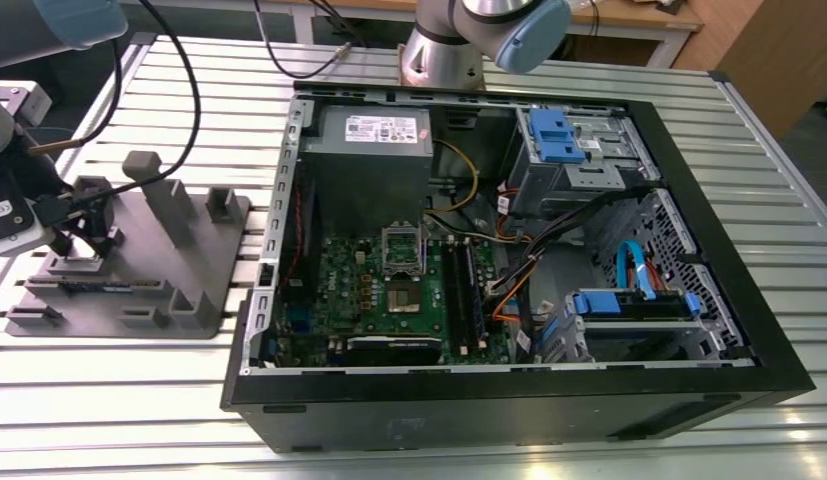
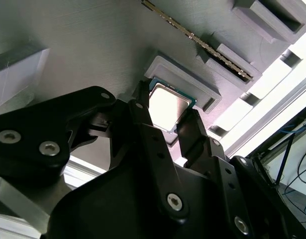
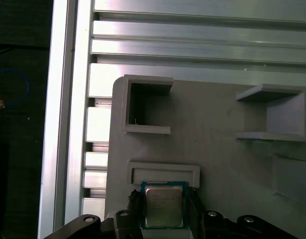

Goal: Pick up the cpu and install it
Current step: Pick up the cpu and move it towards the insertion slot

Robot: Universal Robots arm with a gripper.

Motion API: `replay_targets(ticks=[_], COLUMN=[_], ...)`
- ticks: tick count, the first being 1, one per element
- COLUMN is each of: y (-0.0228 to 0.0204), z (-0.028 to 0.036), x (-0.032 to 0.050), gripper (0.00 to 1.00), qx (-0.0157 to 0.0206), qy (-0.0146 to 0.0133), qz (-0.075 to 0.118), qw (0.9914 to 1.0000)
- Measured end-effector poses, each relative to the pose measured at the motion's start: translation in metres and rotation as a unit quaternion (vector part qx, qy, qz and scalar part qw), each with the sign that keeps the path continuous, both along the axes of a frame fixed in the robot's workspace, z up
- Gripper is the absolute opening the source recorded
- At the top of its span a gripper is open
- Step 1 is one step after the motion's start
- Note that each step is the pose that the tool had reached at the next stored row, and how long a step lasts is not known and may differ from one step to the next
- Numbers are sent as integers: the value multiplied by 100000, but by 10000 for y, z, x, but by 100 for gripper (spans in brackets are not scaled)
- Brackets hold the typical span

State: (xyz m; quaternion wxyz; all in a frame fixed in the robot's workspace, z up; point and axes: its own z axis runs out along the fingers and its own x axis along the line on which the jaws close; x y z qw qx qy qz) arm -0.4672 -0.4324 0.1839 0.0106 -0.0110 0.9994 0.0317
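Claw: your claw (image 1: 73,245) is down on the jig (image 1: 186,250), at the jig's end farthest from the case. In both wrist views you see it drawn in narrow, with one black finger (image 2: 143,117) against each of two opposite edges of the cpu, so you have the chip gripped.
Cpu: the cpu (image 3: 163,205) sits between those fingers with its silvery top up. It is at the open side of a low raised frame (image 3: 163,172) on the jig. You cannot tell whether it rests on the jig's floor or is lifted just off it.
Stick: a thin stick (image 2: 197,42) stands on edge in a slot of the jig, near the frame.
Jig: a grey block with posts and pockets, lying flat on the ribbed metal bench (image 1: 120,400).
Case: the open black case (image 1: 520,415) lies on the bench just beside the jig, to the exterior view's right of it.
Board: the green board (image 1: 340,275) covers the case floor on the side nearer the jig.
Socket: the socket (image 1: 402,250), with its shiny metal frame, is in the middle of the board, well apart from the jig and from the cpu you hold.
Base: a robot base (image 1: 447,55) stands on the bench past the case's back wall, farther from the jig than the socket is.
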Motion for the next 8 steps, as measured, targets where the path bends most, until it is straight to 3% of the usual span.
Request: replay_targets(ticks=[8], y=[0], z=[0], x=[2], gripper=[47], qx=[0], qy=[-2], qz=[0], qw=[100000])
